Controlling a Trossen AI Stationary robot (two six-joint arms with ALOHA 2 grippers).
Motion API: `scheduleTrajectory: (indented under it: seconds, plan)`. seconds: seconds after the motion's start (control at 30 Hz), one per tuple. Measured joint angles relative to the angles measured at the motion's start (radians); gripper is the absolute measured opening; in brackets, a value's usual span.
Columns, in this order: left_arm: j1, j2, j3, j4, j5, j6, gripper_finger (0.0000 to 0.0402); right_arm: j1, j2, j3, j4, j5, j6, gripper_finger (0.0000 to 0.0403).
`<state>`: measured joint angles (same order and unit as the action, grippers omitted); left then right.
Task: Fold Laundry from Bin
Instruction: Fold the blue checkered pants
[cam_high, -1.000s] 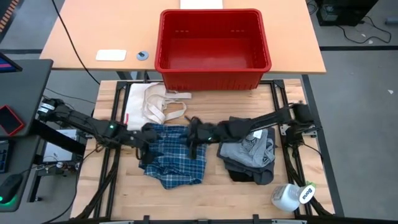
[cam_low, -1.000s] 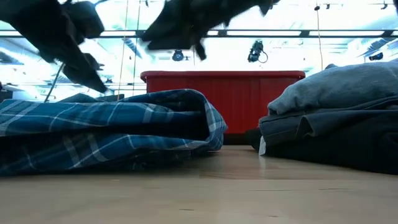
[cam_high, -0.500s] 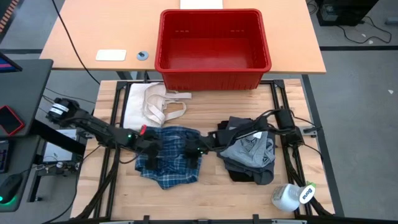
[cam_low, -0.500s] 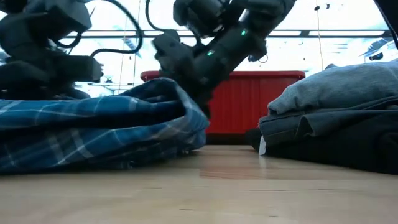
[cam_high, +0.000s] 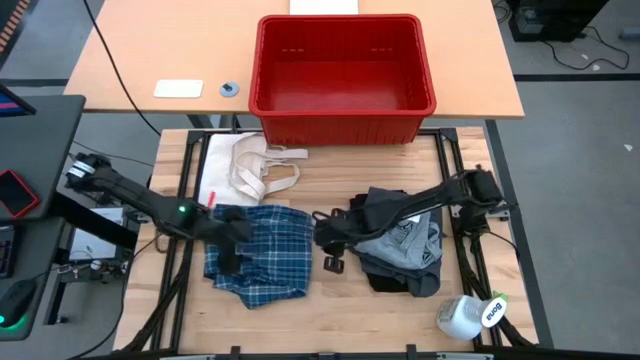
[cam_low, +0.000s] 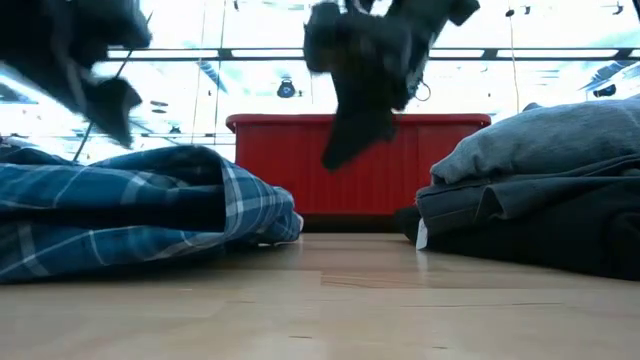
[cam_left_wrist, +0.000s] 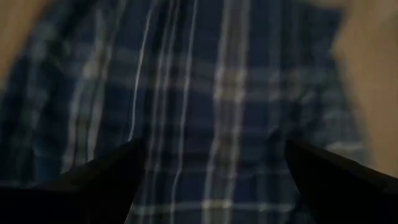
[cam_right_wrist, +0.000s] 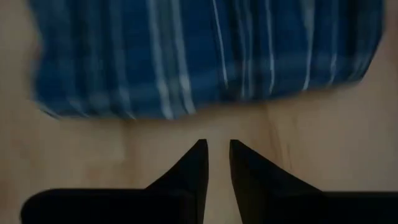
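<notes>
The blue-and-white plaid shirt lies folded on the wooden table, left of centre. My left gripper hovers over the shirt's left part, wide open. In the left wrist view only plaid cloth shows between its fingers. My right gripper points down over bare wood just right of the shirt's right edge. A narrow gap stands between its fingers, with nothing in it. A stack of grey and dark garments rests on the table at the right. The red bin stands at the far side.
A cream-white cloth with strap loops lies between the bin and the shirt. A white bottle lies at the near right corner. Bare wood shows between the shirt and the garment stack.
My right gripper came down against the shirt's right part, then drew back toward the table's right and rose clear of it. The shirt has slid toward the table's left edge, and its right fold now lies lower and farther left. My left gripper stays above the shirt.
</notes>
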<state>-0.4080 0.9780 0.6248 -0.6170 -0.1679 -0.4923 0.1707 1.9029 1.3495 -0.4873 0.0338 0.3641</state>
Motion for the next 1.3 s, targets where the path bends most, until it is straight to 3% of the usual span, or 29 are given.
scheduleTrajectory:
  seconds: [0.13, 0.3, 0.37, 0.6, 0.8, 0.97, 1.13, 1.3]
  plan:
    - [0.000, -0.071, 0.070, -0.033, -0.003, 0.002, 0.0389, -0.005, -0.071, 0.000, 0.104, 0.005, -0.001, 0.0075]
    - [-0.007, -0.105, 0.081, -0.308, -0.004, -0.089, 0.0388, -0.008, -0.077, 0.001, 0.288, 0.027, -0.001, 0.0075]
    - [-0.020, -0.131, 0.062, -0.344, -0.003, -0.097, 0.0389, -0.008, -0.053, 0.001, 0.379, 0.027, -0.001, 0.0076]
    - [-0.046, -0.160, -0.031, -0.320, 0.006, -0.136, 0.0389, -0.008, 0.100, 0.002, 0.668, -0.001, 0.002, 0.0091]
    - [-0.039, -0.163, -0.035, -0.247, -0.004, -0.148, 0.0389, -0.017, 0.252, 0.103, 0.723, 0.021, -0.133, 0.0091]
    - [-0.038, -0.163, -0.035, -0.245, 0.022, -0.190, 0.0389, -0.034, 0.391, 0.246, 0.666, -0.017, -0.157, 0.0091]
    - [-0.043, -0.163, -0.035, -0.305, 0.096, -0.255, 0.0389, -0.037, 0.418, 0.371, 0.320, -0.024, -0.161, 0.0082]
    - [-0.044, -0.175, -0.035, -0.292, 0.093, -0.255, 0.0389, -0.041, 0.405, 0.388, 0.027, 0.018, -0.207, 0.0071]
